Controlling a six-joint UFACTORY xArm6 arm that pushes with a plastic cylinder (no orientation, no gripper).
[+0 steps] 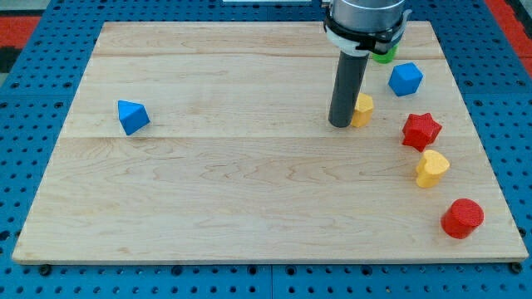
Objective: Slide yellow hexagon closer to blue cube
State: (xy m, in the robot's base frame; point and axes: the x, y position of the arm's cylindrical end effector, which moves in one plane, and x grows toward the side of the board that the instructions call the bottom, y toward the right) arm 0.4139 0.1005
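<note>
Camera view: my tip, a bare rod tool holding nothing, touches the yellow hexagon on its left side; blue cube beyond.

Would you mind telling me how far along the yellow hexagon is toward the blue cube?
Done: my tip sits against the view's left side of the small yellow hexagon block. In hand: a push toward the view's upper right. Left: a clear gap of bare wooden board still separates it from the blue cube block, so it is not yet close.
</note>
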